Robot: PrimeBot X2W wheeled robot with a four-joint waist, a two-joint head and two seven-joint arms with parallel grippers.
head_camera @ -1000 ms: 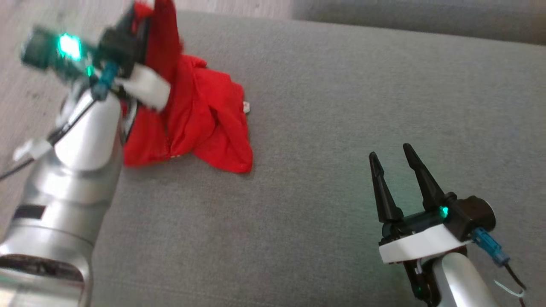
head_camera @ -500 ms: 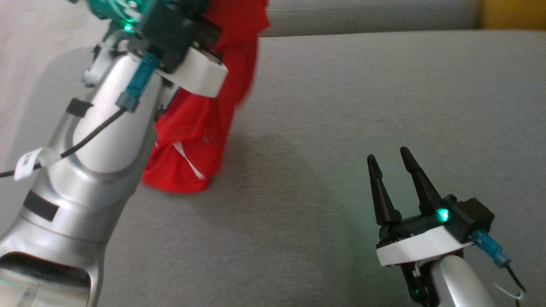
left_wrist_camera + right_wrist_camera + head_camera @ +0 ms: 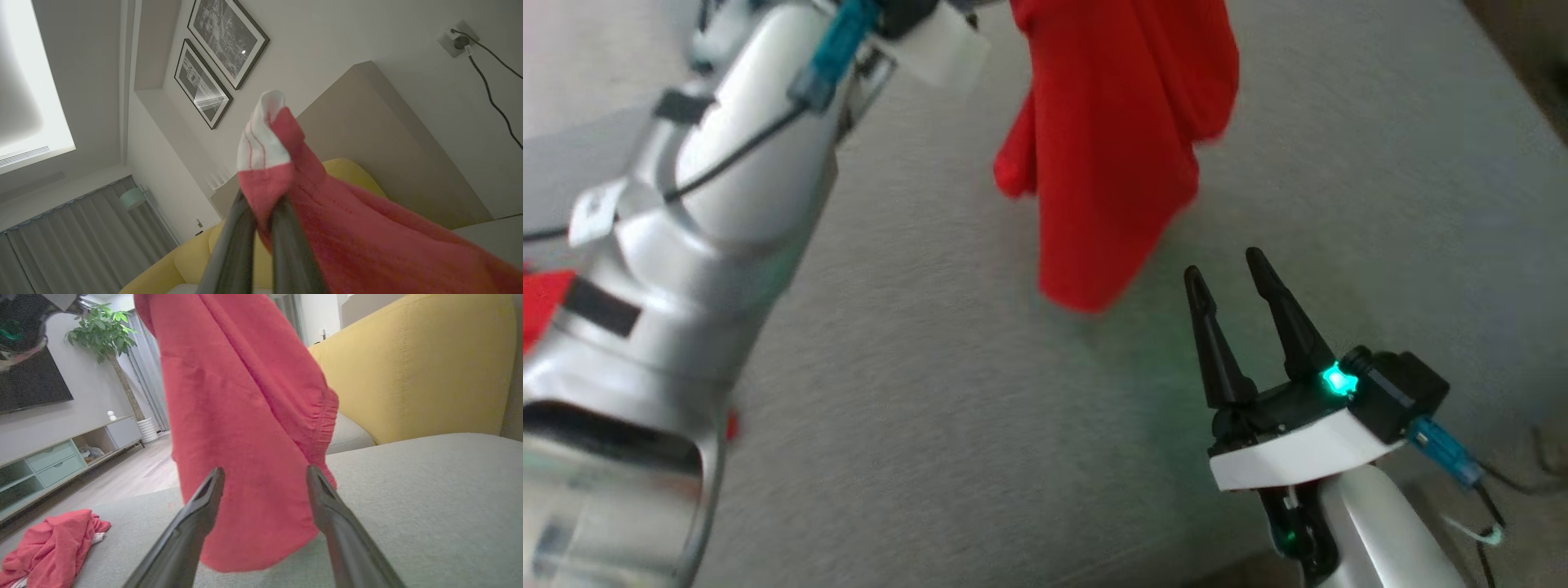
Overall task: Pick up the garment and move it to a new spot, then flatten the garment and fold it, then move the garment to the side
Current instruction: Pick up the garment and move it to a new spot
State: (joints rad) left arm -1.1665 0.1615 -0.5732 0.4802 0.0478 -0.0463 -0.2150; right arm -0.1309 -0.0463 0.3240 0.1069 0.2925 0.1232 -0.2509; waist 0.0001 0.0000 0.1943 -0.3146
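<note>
Two red cloths show on the grey sofa [image 3: 931,425]. Farthest left, a crumpled heap [image 3: 49,543] lies on the seat, well apart from the work.

Next comes the left arm [image 3: 711,204], its smooth silver forearm angled up high, most likely so the cloth clears the seat for carrying to a new spot. The left jaws are pinched shut on the garment [image 3: 1119,163]. Their dark fingers [image 3: 241,245] clamp a bunched red edge just below a white ribbed trim [image 3: 261,139] marked with thin red stripes.

Held from that single point, the garment hangs in the air over the middle of the seat as a long, soft drape. It is broad above and narrows to a rounded tip below. The fabric looks like a matte knit, limp and easily folded, with a gathered elastic-looking seam along one side. Its tip hangs close over the seat; whether it brushes the seat I cannot tell.

To the right, the right jaws stand wide apart and hold nothing. Their tapered black fingers [image 3: 1213,343] sit low and aim at the hanging hem, well placed to catch a second corner for flattening. A yellow cushion [image 3: 408,375] of smooth stitched material rises behind.
</note>
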